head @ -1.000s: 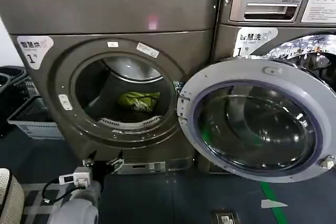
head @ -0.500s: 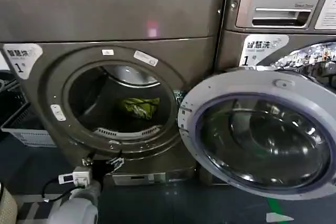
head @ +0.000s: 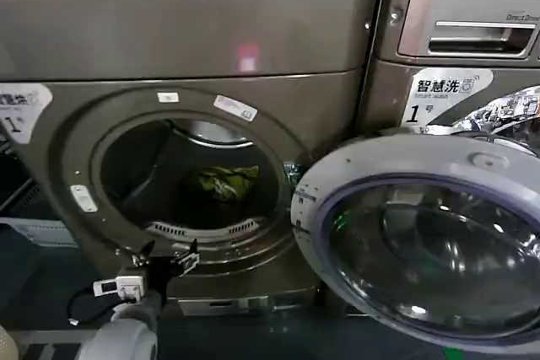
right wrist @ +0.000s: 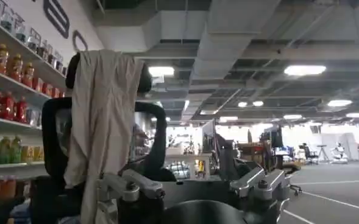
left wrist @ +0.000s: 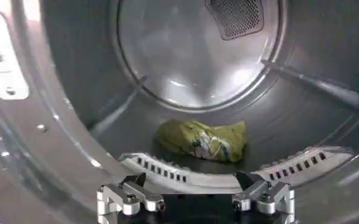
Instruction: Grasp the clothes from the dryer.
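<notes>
At the round port of the large bronze-grey metal front-loading dryer [head: 181, 115], the left hand [head: 160, 260] sits low before the lower rim, its two fingers spread apart and holding nothing. Seen from the left wrist, the same left hand [left wrist: 194, 198] shows both fingertips [left wrist: 127, 198] well separated, just short of the slotted lint grille [left wrist: 161, 170] along the port's inner lip. The clothes [head: 221, 181], a small yellow-green bundle of soft fabric with pale patches, lie on the drum floor toward the back, clear of the hand and much smaller than the opening. From the left wrist the bundle [left wrist: 202, 140] rests below the round polished rear plate [left wrist: 197, 52] of the drum, beyond the grille and untouched.

The dryer's round glass door [head: 426, 242] with its pale grey frame stands swung fully open on the right side of the port. A white sticker bearing a "1" [head: 18, 111] sits on the dryer's front at the left edge, and a small red light [head: 246, 61] glows on the upper panel. Beside the dryer, on the right, stands an LG-marked machine with a drawer panel [head: 472, 31].

The right hand [right wrist: 194, 189] is raised well away from the machines, fingers apart and empty, facing a chair draped with a beige cloth [right wrist: 103, 128].
</notes>
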`<state>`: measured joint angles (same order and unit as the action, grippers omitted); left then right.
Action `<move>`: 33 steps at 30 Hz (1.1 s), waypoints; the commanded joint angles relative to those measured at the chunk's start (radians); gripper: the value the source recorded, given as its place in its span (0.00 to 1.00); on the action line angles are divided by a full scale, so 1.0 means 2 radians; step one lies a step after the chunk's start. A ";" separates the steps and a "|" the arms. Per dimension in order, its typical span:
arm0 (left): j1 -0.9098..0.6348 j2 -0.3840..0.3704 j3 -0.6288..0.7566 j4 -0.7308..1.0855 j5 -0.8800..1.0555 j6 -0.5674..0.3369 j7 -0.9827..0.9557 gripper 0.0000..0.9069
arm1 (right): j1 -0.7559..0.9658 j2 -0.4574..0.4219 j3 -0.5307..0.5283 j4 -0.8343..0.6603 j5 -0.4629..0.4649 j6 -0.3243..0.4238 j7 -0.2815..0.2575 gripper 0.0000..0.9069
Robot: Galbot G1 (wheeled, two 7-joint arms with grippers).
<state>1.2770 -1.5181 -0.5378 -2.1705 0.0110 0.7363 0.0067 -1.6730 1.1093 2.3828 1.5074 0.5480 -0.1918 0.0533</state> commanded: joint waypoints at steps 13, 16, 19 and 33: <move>0.001 0.000 0.001 -0.002 -0.001 0.025 0.001 1.00 | -0.003 0.003 0.001 -0.004 -0.001 0.002 0.000 1.00; 0.001 -0.001 0.001 -0.003 -0.001 0.025 0.002 1.00 | -0.002 0.003 0.001 -0.003 -0.001 0.002 0.000 1.00; 0.001 -0.001 0.001 -0.003 0.000 0.025 0.002 1.00 | -0.001 0.003 0.001 -0.002 -0.002 0.003 0.000 1.00; 0.002 -0.002 0.002 -0.004 0.001 0.025 0.002 1.00 | -0.002 0.005 -0.004 -0.004 -0.006 0.007 0.001 1.00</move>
<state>1.2805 -1.5226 -0.5350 -2.1771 0.0117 0.7364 0.0114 -1.6758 1.1194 2.3748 1.5002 0.5379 -0.1795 0.0549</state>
